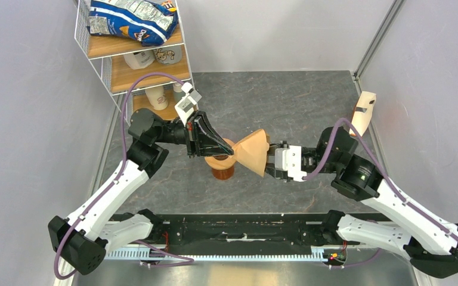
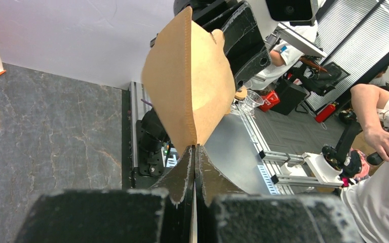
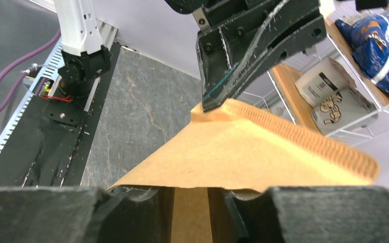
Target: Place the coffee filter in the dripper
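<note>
The coffee filter [image 1: 253, 152] is a tan paper cone held in the air, lying sideways between the two arms. My left gripper [image 1: 232, 150] is shut on its pointed tip; in the left wrist view the jaws [image 2: 195, 148] meet on the paper [image 2: 192, 76]. My right gripper [image 1: 268, 167] sits at the filter's wide mouth, its fingers apart and tucked under the upper paper layer [image 3: 263, 157], with paper showing in the gap [image 3: 190, 195]. The dripper [image 1: 219, 159], a light-wood ring, rests on an amber glass vessel [image 1: 222, 173] just below the filter's tip, partly hidden by the left gripper.
A pale wooden stand [image 1: 364, 112] is upright at the right wall. A wire shelf [image 1: 110, 65] at the back left holds a blue chip bag [image 1: 134, 21] and cups. The arms' black base rail [image 1: 244, 229] runs along the near edge.
</note>
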You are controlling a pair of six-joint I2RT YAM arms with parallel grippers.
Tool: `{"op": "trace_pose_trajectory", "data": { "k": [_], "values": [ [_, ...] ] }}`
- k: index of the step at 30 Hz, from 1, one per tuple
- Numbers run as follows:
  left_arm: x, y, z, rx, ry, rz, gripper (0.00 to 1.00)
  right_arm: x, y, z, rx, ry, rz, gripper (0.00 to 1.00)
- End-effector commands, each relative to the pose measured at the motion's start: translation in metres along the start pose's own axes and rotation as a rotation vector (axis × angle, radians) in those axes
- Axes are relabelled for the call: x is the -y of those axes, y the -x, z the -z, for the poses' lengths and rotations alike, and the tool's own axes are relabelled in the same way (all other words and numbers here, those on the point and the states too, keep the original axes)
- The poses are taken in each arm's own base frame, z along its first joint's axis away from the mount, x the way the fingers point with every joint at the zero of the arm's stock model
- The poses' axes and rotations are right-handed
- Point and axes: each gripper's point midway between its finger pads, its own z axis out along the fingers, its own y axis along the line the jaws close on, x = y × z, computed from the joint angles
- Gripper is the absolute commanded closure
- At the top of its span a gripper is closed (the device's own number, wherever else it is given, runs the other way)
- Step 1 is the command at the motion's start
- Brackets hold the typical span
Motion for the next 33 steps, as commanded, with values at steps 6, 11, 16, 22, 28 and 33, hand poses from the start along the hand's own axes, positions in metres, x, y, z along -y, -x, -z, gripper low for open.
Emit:
{"op": "trace_pose_trajectory", "data": {
  "k": [6, 11, 16, 22, 28, 33],
  "values": [
    [0.003, 0.012, 0.005, 0.027, 0.013, -0.068, 0.98, 0.016, 0.027, 0.043, -0.046, -0.145, -0.025, 0.62],
    [0.004, 0.013, 0.006, 0.026, 0.011, -0.074, 0.98, 0.026, 0.032, 0.063, -0.068, -0.258, -0.066, 0.62],
    [0.004, 0.013, 0.006, 0.026, 0.011, -0.077, 0.98, 0.032, 0.032, 0.080, -0.081, -0.357, -0.163, 0.51],
    [0.004, 0.016, 0.006, 0.030, 0.014, -0.079, 0.98, 0.035, 0.012, 0.081, -0.130, -0.426, -0.262, 0.43],
    [0.007, 0.015, 0.006, 0.028, 0.008, -0.086, 0.98, 0.035, 0.002, 0.069, -0.143, -0.415, -0.314, 0.45],
    [0.012, 0.014, 0.007, 0.024, -0.005, -0.099, 0.98, 0.030, 0.003, 0.065, -0.130, -0.386, -0.342, 0.47]
  ]
}}
